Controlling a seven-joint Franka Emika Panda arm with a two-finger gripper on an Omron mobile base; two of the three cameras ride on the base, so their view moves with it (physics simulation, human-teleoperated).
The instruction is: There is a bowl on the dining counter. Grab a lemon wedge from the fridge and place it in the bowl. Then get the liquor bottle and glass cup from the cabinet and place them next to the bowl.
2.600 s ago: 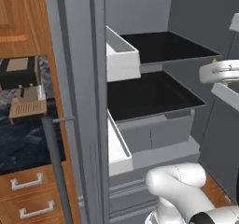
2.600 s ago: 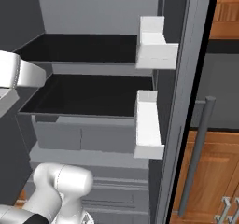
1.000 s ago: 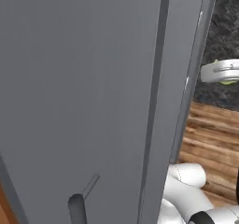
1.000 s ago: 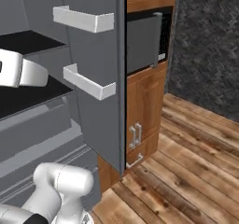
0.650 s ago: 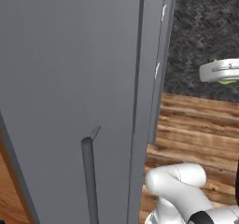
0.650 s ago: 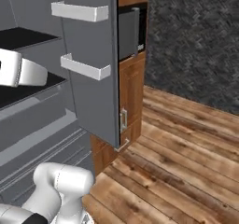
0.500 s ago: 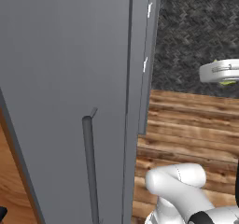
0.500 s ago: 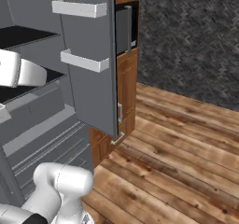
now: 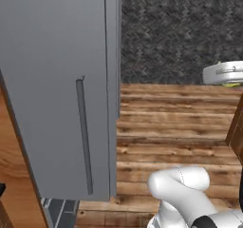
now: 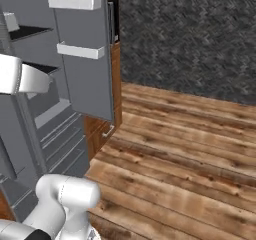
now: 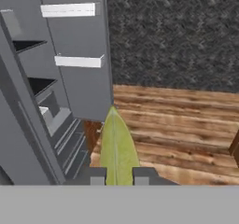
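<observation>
In the hand view a yellow-green lemon wedge stands up between my two dark fingertips; my gripper is shut on it. The grey fridge stands open at the left of that view, with white door bins and dark shelves. Its right door swings out toward the wooden floor in the right base view. The left base view shows the outside of a grey fridge door with its long vertical handle. A bit of my white hand with a sliver of yellow-green under it shows at the right edge there.
A dark herringbone wall runs behind a wide stretch of wooden plank floor. Brown wooden cabinetry stands beside the fridge. A brown edge shows at the right of the left base view.
The whole scene has swung: the base has turned away from the fridge toward the wall and floor. The fridge has slid left in both base views. The hand keeps the wedge.
</observation>
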